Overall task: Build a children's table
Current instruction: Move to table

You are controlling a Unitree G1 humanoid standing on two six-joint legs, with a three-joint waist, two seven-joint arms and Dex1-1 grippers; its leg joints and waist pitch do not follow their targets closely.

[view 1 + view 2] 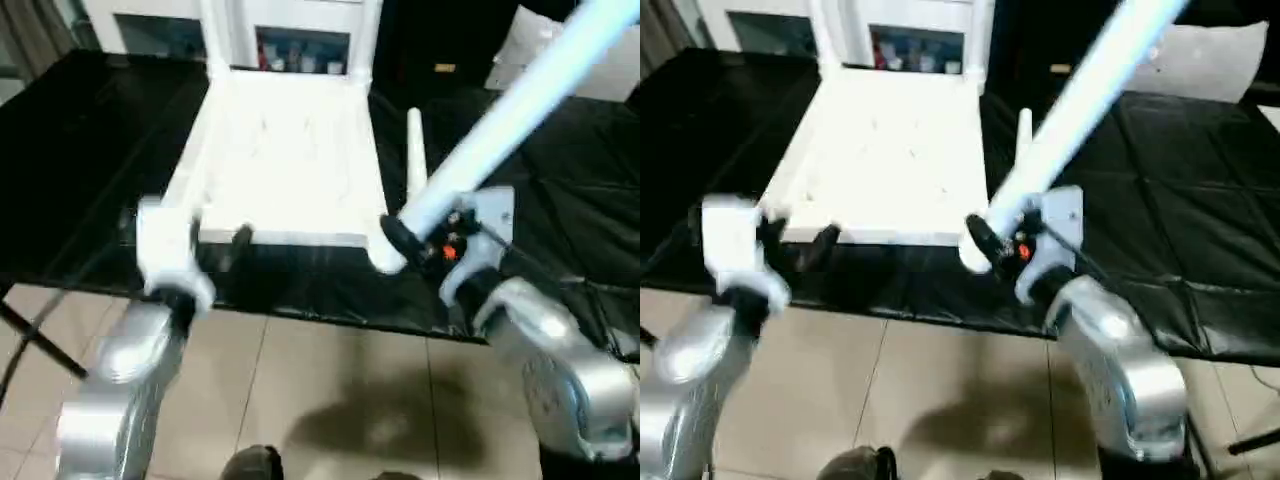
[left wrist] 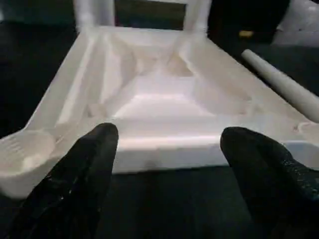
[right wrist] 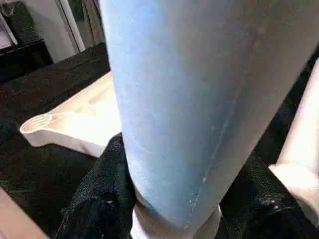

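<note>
From my station, the far end of the leg [image 1: 520, 110] in my right gripper [image 1: 1002, 240] ran off the head camera's upper edge, a smooth tapered white tube clamped near its thick end between the black fingers [image 3: 97, 199]. The tabletop [image 1: 285, 165] lay upside down on the black padded table [image 1: 1200, 250], its ribbed, cross-braced underside up and a round socket [image 2: 25, 149] at the near corner. Two legs already stood at its far corners, tops cut off. Another leg [image 1: 415, 150] lay beside it. My left gripper [image 2: 167, 159] hung wide open and empty, just short of the near edge.
</note>
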